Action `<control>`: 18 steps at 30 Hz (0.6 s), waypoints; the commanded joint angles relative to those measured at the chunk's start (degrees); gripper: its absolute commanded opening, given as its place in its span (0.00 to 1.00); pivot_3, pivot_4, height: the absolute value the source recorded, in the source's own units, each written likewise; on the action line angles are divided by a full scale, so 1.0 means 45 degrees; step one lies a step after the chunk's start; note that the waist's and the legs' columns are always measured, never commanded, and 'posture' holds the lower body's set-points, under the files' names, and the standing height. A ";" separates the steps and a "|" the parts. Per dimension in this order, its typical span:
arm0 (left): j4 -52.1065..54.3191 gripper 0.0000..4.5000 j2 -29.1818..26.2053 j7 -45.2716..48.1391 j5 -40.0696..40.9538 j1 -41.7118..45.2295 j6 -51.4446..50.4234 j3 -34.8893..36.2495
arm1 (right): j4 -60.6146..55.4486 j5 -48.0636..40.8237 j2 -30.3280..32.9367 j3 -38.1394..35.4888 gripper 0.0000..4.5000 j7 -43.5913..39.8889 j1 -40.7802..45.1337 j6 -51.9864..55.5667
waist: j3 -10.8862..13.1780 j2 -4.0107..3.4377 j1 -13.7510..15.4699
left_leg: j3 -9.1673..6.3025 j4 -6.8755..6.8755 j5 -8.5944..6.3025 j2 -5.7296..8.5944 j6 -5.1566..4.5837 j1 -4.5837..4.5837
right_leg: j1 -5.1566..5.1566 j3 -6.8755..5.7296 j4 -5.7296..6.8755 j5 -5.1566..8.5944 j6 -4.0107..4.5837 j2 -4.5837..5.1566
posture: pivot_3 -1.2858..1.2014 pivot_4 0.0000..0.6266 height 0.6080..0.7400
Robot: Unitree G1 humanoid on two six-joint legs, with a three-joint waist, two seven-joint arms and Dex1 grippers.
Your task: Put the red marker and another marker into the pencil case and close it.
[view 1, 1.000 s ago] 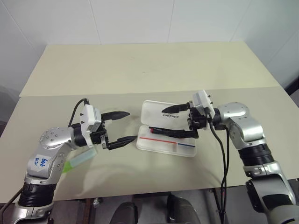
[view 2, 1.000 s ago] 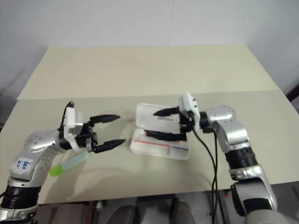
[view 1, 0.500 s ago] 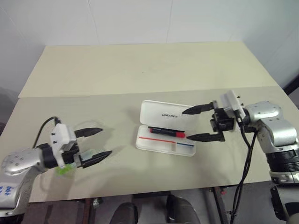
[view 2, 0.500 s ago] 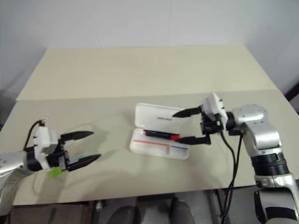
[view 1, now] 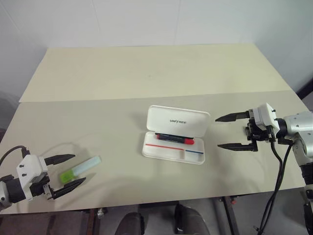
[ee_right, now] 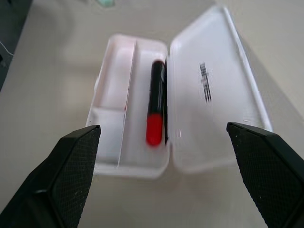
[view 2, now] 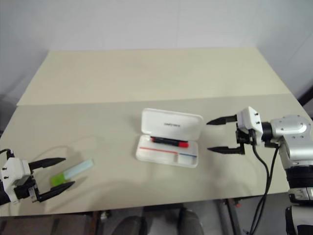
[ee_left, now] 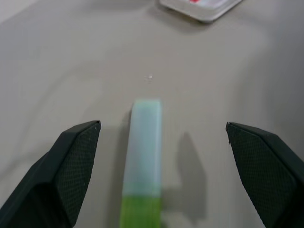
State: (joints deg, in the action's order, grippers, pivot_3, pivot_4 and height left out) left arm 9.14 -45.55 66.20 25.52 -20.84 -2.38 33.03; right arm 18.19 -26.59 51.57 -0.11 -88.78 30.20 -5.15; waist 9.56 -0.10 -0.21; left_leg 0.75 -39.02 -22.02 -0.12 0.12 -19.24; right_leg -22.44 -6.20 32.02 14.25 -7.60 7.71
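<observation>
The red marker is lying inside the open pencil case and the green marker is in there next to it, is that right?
Not quite. The red marker does lie inside the open pencil case, but the green marker is out on the table, far to the case's left, between the open left gripper's fingers. The left eye view shows it.

One pencil case [view 1: 177, 133], one red marker [view 1: 174, 139], one green marker [view 1: 80, 169].

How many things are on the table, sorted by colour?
Red: 1, the red marker, lying inside the open case.
Green: 1, the light-green marker, lying on the table.
White: 1, the pencil case, lid up.
Total: 3
</observation>
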 commanded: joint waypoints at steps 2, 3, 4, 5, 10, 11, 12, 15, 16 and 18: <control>-0.0934 1.00 -0.0248 0.0303 -0.0346 0.0188 0.0970 -0.0033 | -0.0636 -0.0413 0.0222 -0.0359 0.99 -0.0827 -0.0364 -0.0341 | 0.0000 -0.0001 -0.0015 | 0.0004 0.0000 -0.0002 -0.0020 0.0004 0.0011 | -0.0001 -0.0002 -0.0001 0.0001 0.0002 -0.0009 | 0.52 0.24 1.00; -0.1298 1.00 -0.0255 0.0343 -0.0452 0.0314 0.1177 -0.0158 | -0.0904 -0.0517 0.0260 -0.0420 0.99 -0.0827 -0.0583 -0.0300 | 0.0000 -0.0003 -0.0007 | 0.0009 0.0000 -0.0002 -0.0026 0.0005 0.0013 | -0.0002 -0.0006 0.0000 0.0002 0.0004 -0.0012 | 0.52 0.24 1.00; -0.1566 1.00 -0.0259 0.0380 -0.0526 0.0413 0.1337 -0.0247 | -0.1096 -0.0591 0.0288 -0.0463 0.99 -0.0827 -0.0740 -0.0270 | 0.0001 -0.0003 -0.0004 | 0.0016 0.0001 -0.0002 -0.0026 0.0006 0.0012 | -0.0003 -0.0016 0.0004 0.0003 0.0006 -0.0013 | 0.52 0.24 1.00; -0.1817 1.00 -0.0259 0.0407 -0.0591 0.0520 0.1491 -0.0339 | -0.1300 -0.0649 0.0324 -0.0483 0.99 -0.0827 -0.0905 -0.0243 | 0.0001 -0.0003 0.0002 | 0.0021 0.0001 -0.0003 -0.0035 0.0009 0.0011 | -0.0004 -0.0020 0.0004 0.0005 0.0009 -0.0018 | 0.52 0.24 1.00; -0.2811 1.00 -0.0318 0.0425 -0.0993 0.0962 0.2164 -0.0835 | -0.2373 -0.0985 0.0507 -0.0446 0.99 -0.0827 -0.1864 -0.0526 | -0.0003 0.0002 0.0071 | 0.0010 0.0000 -0.0011 -0.0037 0.0017 0.0006 | -0.0004 -0.0033 0.0008 0.0000 0.0018 -0.0009 | 0.52 0.24 1.00; -0.3069 1.00 -0.0318 0.0416 -0.1067 0.1119 0.2282 -0.0950 | -0.2450 -0.0978 0.0509 -0.0458 0.99 -0.0827 -0.1955 -0.0542 | -0.0003 0.0004 0.0071 | 0.0009 0.0000 -0.0013 -0.0035 0.0017 0.0005 | -0.0003 -0.0035 0.0010 0.0000 0.0019 -0.0006 | 0.52 0.24 1.00; -0.3303 1.00 -0.0314 0.0400 -0.1141 0.1273 0.2386 -0.1051 | -0.2498 -0.0959 0.0489 -0.0481 0.99 -0.0826 -0.1994 -0.0505 | -0.0003 0.0004 0.0065 | 0.0008 -0.0001 -0.0017 -0.0035 0.0019 0.0004 | -0.0003 -0.0038 0.0010 -0.0001 0.0020 -0.0005 | 0.52 0.24 1.00; -0.3980 1.00 -0.0308 0.0382 -0.1367 0.1705 0.2742 -0.1342 | -0.2680 -0.0963 0.0322 -0.0536 0.99 -0.0718 -0.1962 -0.0459 | -0.0002 0.0001 0.0033 | 0.0011 -0.0002 -0.0018 -0.0035 0.0018 0.0010 | -0.0005 -0.0052 0.0010 -0.0002 0.0021 -0.0003 | 0.52 0.24 1.00; -0.4132 1.00 -0.0310 0.0379 -0.1412 0.1799 0.2842 -0.1402 | -0.2717 -0.0979 0.0280 -0.0553 0.99 -0.0680 -0.1941 -0.0468 | -0.0001 0.0000 0.0031 | 0.0014 -0.0002 -0.0018 -0.0036 0.0018 0.0012 | -0.0005 -0.0057 0.0010 -0.0002 0.0021 -0.0004 | 0.52 0.24 1.00; -0.4445 1.00 -0.0333 0.0380 -0.1482 0.1937 0.3021 -0.1512 | -0.2797 -0.1015 0.0165 -0.0589 0.99 -0.0592 -0.1871 -0.0552 | -0.0001 0.0001 0.0029 | 0.0021 -0.0002 -0.0018 -0.0040 0.0018 0.0012 | -0.0006 -0.0070 0.0012 -0.0002 0.0021 -0.0006 | 0.52 0.24 1.00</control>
State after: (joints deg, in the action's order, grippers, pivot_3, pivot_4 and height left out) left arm -10.08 -46.08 68.11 19.12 -12.01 9.70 25.91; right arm 7.18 -29.78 52.35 -0.41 -88.87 21.33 -6.33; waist 9.55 -0.10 -0.08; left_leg 0.87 -39.03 -22.10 -0.32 0.21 -19.19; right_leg -22.47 -6.56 32.08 14.24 -7.50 7.67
